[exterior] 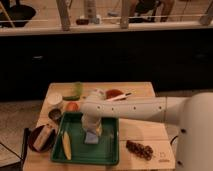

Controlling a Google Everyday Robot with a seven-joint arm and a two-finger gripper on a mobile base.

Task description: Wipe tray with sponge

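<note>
The dark-green tray [110,155] lies at the front of the wooden table. The light-blue sponge [91,138] rests on the tray's bottom near its middle. My gripper [92,129] reaches down from the white arm [130,107], which comes in from the right. It stands right on top of the sponge, shut on it and pressing it to the tray. A yellow corn cob [66,145] lies in the tray's left part.
A dark-brown bowl [42,138] sits left of the tray. Behind the tray stand a small dark bowl [55,115], an orange fruit [72,106], a white cup [55,98], a green cup [76,90] and a red bowl [115,94]. A dark cluster [140,149] lies right of the tray.
</note>
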